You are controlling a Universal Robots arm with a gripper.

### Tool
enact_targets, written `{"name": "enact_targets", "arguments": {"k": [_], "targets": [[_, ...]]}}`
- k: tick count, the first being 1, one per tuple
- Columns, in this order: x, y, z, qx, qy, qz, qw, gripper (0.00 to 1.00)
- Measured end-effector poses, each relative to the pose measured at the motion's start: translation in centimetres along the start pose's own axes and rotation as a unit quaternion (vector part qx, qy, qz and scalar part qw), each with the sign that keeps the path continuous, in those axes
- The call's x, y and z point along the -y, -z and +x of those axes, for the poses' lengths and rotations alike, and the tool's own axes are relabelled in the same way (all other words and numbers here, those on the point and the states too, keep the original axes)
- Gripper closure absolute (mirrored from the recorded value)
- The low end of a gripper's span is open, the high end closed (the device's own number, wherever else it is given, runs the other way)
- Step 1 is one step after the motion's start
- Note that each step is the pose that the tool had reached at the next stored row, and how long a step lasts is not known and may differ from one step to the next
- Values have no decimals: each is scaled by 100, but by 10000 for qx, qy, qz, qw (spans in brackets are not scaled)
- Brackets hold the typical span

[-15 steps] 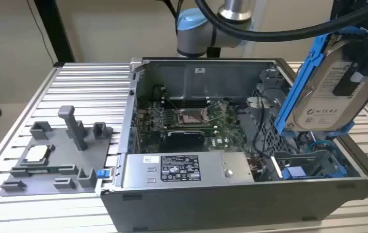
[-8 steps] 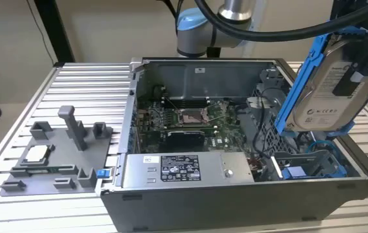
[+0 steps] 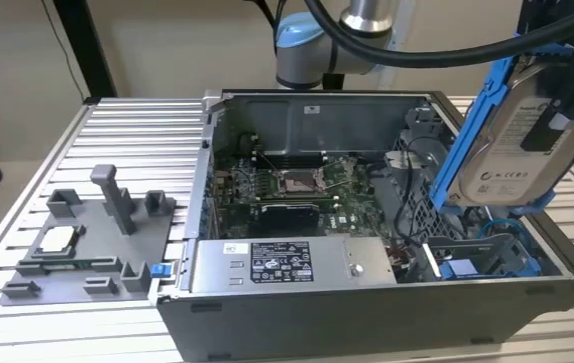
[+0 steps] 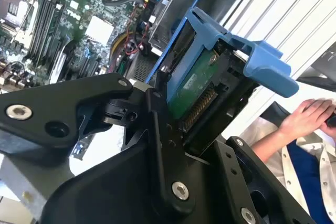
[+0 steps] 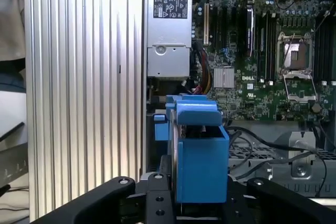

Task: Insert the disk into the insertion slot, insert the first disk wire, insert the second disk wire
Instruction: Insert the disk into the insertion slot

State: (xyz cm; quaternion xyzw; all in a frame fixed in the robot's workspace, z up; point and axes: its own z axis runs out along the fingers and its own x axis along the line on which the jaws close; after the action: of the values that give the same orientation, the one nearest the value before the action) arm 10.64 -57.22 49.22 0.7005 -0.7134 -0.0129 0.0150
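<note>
The disk (image 3: pixel 513 151), a silver-grey drive with a white label in a bright blue frame, hangs tilted and nearly on edge above the open computer case, at the exterior view's right. My gripper (image 3: pixel 557 125) is shut on it from above. In the second wrist view the disk's green circuit board (image 4: pixel 191 90) and blue frame sit between my black fingers (image 4: pixel 157 114). The first wrist view shows the blue frame (image 5: pixel 202 166) end-on, held in my gripper (image 5: pixel 199 200). The insertion slot (image 3: pixel 488 253), a grey bay with blue rails, lies below the disk in the case's near corner. A thin blue cable (image 3: pixel 498 224) runs beside it.
Inside the case are the motherboard (image 3: pixel 297 193) and a grey labelled power-supply box (image 3: pixel 287 265) along the near wall. A grey fixture (image 3: pixel 85 242) stands on the slatted aluminium table (image 3: pixel 135 144) at the exterior view's left. A person's hand (image 4: pixel 307 116) shows beyond the table.
</note>
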Motion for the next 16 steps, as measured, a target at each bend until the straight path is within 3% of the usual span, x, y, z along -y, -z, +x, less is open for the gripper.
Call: {"name": "enact_targets", "arguments": {"k": [10,16], "targets": [[29,-5,115,0,-1,-5,10000,100],[30,-6,133,0,0,-5,10000,100]]}}
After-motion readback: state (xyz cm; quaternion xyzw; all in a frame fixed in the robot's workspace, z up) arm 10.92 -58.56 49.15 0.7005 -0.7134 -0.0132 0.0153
